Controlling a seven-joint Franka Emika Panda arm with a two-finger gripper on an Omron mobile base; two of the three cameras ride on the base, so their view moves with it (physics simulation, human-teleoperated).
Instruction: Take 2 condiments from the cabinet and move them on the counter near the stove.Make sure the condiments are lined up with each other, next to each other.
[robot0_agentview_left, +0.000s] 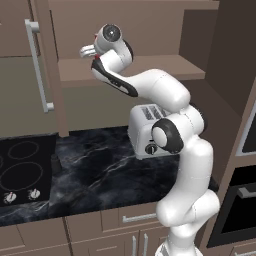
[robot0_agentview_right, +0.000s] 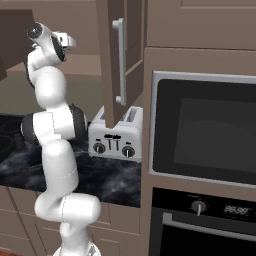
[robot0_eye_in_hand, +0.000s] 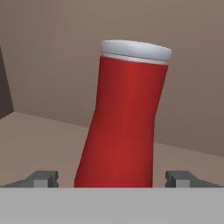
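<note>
Cabinet (robot0_agentview_left: 150, 70) shelf: red bottle (robot0_eye_in_hand: 122, 127) upright | claw (robot0_eye_in_hand: 112, 178) open, tips flanking bottle, not touching

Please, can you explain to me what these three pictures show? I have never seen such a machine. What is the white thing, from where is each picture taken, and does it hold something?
The white thing is a robot arm in a simulated kitchen. Two pictures come from cameras on its base: one looks from behind on its left, one from behind on its right. The third comes from a camera on the hand itself.

The arm reaches up to the shelf of an open wall cabinet. In the hand view, a red bottle stands on the shelf between the two tips of the gripper. The jaws are wide apart on both sides of the bottle, so it is not gripped yet.

Below, on the black counter, stand a silver toaster and a small dark shaker, beside the stove. At the right is an oven.
</note>
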